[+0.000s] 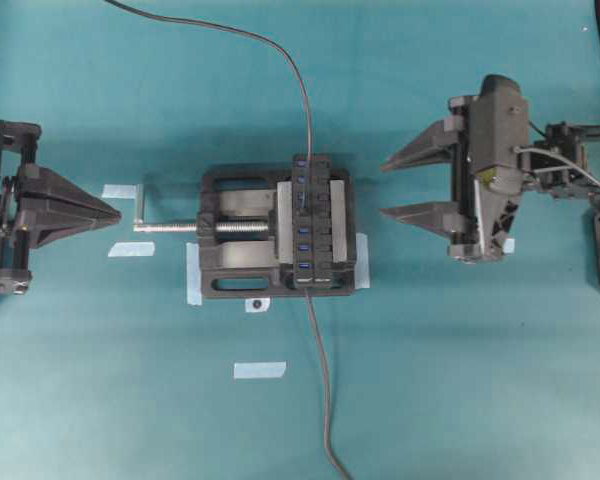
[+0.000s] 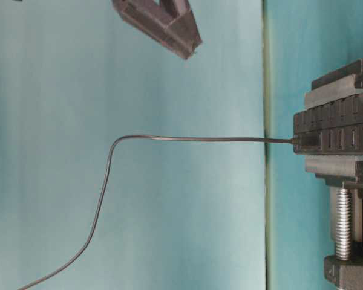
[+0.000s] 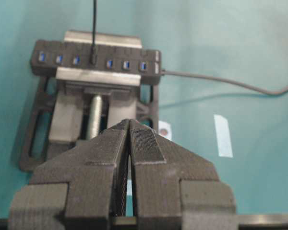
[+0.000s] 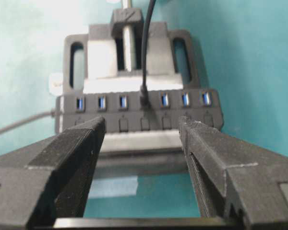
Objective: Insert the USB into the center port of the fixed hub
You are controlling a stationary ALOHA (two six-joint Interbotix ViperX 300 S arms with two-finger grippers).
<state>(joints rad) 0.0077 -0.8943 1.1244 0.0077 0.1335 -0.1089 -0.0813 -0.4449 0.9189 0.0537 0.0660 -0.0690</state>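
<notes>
The fixed hub [image 1: 311, 228] is a long black strip with blue ports, clamped in a vise. The USB [image 1: 306, 196] sits plugged into the middle of its row, so the center port itself is covered by the plug. Its thin dark cable [image 1: 280, 50] runs off the far edge. The plug [image 3: 93, 58] stands upright between three blue ports on each side, as the right wrist view also shows [image 4: 144, 98]. My left gripper [image 1: 115, 212] is shut and empty, far left of the vise. To the right of the hub my right gripper [image 1: 385, 188] is open, holding nothing.
A bulky black vise [image 1: 230, 262] holds the hub, its screw and handle [image 1: 145, 208] sticking out towards my left gripper. A thicker grey cable [image 1: 325, 400] leaves the hub's near end. Pale tape strips [image 1: 260, 370] lie on the teal table.
</notes>
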